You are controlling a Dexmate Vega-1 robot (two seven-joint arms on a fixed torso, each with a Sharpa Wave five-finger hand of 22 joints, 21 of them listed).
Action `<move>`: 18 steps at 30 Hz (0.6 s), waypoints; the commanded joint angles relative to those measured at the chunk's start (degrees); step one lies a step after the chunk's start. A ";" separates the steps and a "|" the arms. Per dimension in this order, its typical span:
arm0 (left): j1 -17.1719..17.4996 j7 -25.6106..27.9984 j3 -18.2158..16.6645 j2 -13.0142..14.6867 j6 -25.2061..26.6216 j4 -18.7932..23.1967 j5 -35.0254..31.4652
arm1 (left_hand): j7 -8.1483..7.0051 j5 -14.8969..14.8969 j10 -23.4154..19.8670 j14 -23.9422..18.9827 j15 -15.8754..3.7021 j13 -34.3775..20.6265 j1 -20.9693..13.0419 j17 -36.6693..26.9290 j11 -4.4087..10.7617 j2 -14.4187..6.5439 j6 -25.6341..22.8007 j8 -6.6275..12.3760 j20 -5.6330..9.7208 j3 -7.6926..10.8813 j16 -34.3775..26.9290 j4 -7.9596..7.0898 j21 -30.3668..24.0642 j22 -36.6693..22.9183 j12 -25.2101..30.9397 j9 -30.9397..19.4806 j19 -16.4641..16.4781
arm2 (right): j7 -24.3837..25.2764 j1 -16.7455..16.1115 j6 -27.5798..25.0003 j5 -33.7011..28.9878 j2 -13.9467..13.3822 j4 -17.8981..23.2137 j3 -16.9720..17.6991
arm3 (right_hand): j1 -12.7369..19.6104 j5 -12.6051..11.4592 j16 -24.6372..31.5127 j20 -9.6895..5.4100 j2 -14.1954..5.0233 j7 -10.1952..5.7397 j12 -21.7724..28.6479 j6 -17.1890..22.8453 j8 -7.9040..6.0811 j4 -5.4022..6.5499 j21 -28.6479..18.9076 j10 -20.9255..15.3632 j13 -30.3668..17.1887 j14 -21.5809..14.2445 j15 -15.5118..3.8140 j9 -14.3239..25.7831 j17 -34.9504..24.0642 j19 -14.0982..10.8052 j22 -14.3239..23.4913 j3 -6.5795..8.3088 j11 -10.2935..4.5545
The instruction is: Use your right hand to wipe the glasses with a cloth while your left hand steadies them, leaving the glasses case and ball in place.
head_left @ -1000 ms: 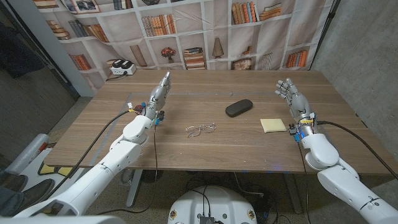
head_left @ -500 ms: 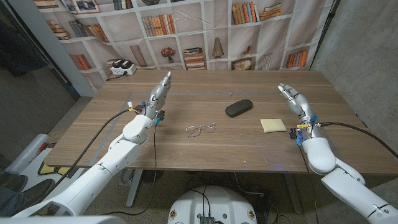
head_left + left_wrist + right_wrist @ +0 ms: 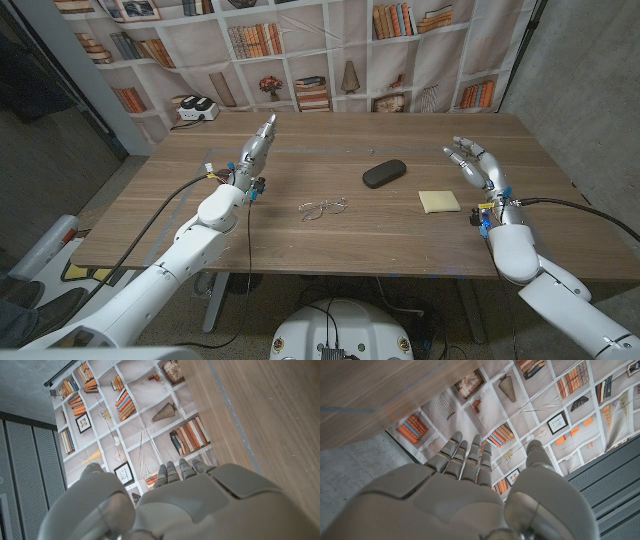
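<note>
Thin wire-framed glasses (image 3: 323,208) lie on the wooden table (image 3: 330,240) near its middle. A dark glasses case (image 3: 384,173) lies behind and right of them. A pale yellow folded cloth (image 3: 439,201) sits further right. My right hand (image 3: 477,168) hovers open just right of the cloth, fingers spread and pointing away from me; its palm side shows in the right wrist view. My left hand (image 3: 256,150) stands on its edge with straight fingers, well left of the glasses, holding nothing; its palm side shows in the left wrist view.
A white charger-like device (image 3: 196,109) stands at the table's far left corner. A bookshelf-printed curtain (image 3: 330,50) hangs behind the table. A grey concrete wall (image 3: 585,70) runs along the right side.
My right hand has sunk slightly and turned, its fingers now slightly more closed. The left hand, glasses, case and cloth have not moved.
</note>
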State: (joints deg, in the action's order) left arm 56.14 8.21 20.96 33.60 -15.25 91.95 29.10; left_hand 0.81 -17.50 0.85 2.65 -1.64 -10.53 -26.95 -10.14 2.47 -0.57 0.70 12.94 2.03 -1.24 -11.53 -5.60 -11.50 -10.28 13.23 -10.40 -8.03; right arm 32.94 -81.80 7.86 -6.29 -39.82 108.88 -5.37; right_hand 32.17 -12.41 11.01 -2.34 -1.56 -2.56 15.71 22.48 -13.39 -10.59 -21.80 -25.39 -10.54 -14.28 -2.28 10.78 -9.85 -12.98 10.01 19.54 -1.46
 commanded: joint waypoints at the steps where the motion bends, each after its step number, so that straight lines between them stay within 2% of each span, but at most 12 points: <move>1: 1.11 1.88 -0.83 1.09 2.59 2.64 -0.18 | 0.28 -0.07 -0.86 -0.87 0.03 -0.10 -0.34 -0.15 -0.02 -0.42 -1.20 0.57 0.49 0.12 -0.10 0.25 0.09 -0.07 -0.04 -0.20 -0.03 | 2.73 -2.10 -5.05 -3.96 -0.20 2.11 0.54 | 1.76 0.11 -0.35 -1.50 0.70 -0.29 0.54 1.70 -0.46 0.09 0.66 -1.43 -0.14 -0.13 -0.07 0.31 -0.20 -0.21 0.14 0.53 -0.16; 8: 1.12 2.06 -0.86 1.52 2.85 3.31 -0.78 | 0.36 -0.02 -1.20 -1.08 0.24 -0.11 -0.70 -0.15 -0.32 -0.70 -1.63 0.51 0.27 0.17 -0.01 0.35 0.03 -0.06 -0.11 -0.20 0.13 | 2.71 -3.26 -11.51 -7.57 -1.64 4.48 -0.22 | 2.57 0.05 -0.67 -1.12 0.94 -0.29 0.31 2.31 -0.47 0.36 1.25 -1.28 -0.15 0.77 0.11 0.32 -0.25 0.47 0.19 0.72 -0.14; 14: 0.67 1.54 -0.57 0.93 2.65 2.39 -0.38 | 0.39 0.02 -1.34 -1.22 0.30 -0.11 -0.92 -0.15 -0.37 -0.85 -1.82 0.44 0.11 0.19 0.04 0.43 0.06 -0.07 -0.18 -0.21 0.04 | 3.83 -3.15 -14.87 -10.75 -2.34 5.11 -1.83 | 3.49 -0.02 -0.43 -0.92 1.26 0.81 0.70 3.52 -0.60 0.67 1.66 -2.92 -0.13 0.35 0.07 0.33 -0.31 0.33 0.23 0.92 0.80; 16: 0.51 1.39 -0.46 0.97 2.63 2.24 -0.54 | 0.46 0.03 -1.36 -1.23 0.29 -0.11 -0.97 -0.15 -0.37 -0.88 -1.83 0.41 0.13 0.19 0.05 0.44 0.05 -0.07 -0.20 -0.21 0.07 | 3.79 -3.13 -16.31 -11.50 -2.70 5.51 -2.20 | 3.58 -0.03 -0.37 -0.82 1.31 0.77 0.67 3.63 -0.60 0.70 1.72 -2.92 -0.12 0.22 -0.06 0.33 -0.31 0.34 0.24 0.94 0.82; 18: 0.35 1.11 -0.42 1.13 2.91 2.22 -0.41 | 0.41 0.05 -1.33 -1.22 0.35 -0.11 -1.04 -0.15 -0.34 -0.93 -1.91 0.40 0.03 0.20 0.09 0.47 0.06 -0.07 -0.24 -0.21 0.03 | 3.55 -3.15 -18.13 -12.68 -3.44 6.03 -2.63 | 3.79 -0.05 -0.35 -0.77 1.42 0.46 0.51 3.60 -0.47 0.80 1.86 -2.74 -0.11 0.14 -0.12 0.34 -0.33 0.31 0.25 0.97 0.20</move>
State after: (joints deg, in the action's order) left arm 57.01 9.91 20.28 34.64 -12.84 94.43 28.65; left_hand 1.34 -17.50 -0.37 1.54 -1.32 -10.52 -27.61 -10.14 2.05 -1.24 -0.84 13.18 2.02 -1.08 -11.53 -5.44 -11.50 -10.28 13.23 -10.55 -8.02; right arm 35.91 -84.49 -2.91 -14.00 -41.41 112.78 -6.11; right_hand 35.08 -12.42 10.35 -2.13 -0.37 -2.04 16.12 25.60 -13.83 -9.96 -20.31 -28.01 -10.53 -13.72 -2.34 10.78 -10.02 -12.76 10.01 20.17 -0.68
